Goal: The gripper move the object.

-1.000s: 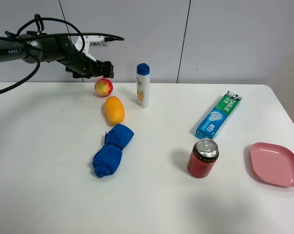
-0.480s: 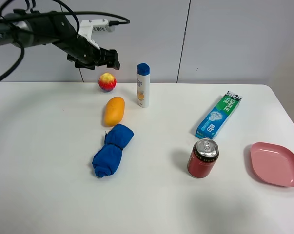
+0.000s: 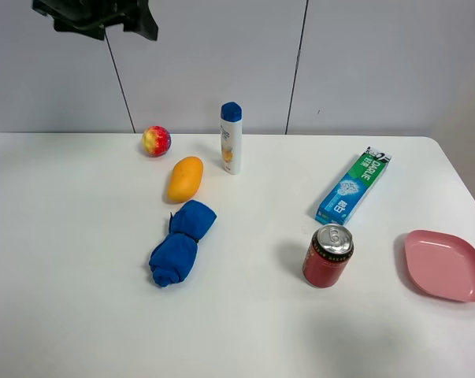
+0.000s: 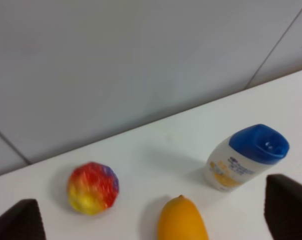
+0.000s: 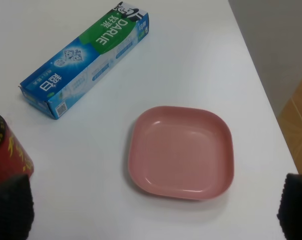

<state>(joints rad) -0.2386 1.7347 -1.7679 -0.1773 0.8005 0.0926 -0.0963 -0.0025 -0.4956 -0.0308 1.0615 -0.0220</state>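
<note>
A: Where is the object (image 3: 156, 141) sitting?
B: On the bench (image 3: 79, 260), near the mango (image 3: 183, 179).
A: Left gripper (image 4: 153, 215)?
B: Fingers (image 4: 287, 205) apart, gripping nothing; overhead's hiding that. Right fingers (image 5: 10, 207) are also apart.

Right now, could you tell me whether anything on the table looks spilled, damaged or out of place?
Nothing stands out. The shampoo bottle and can stand upright, nothing has spilled, and the ball rests free beside the mango.
</note>
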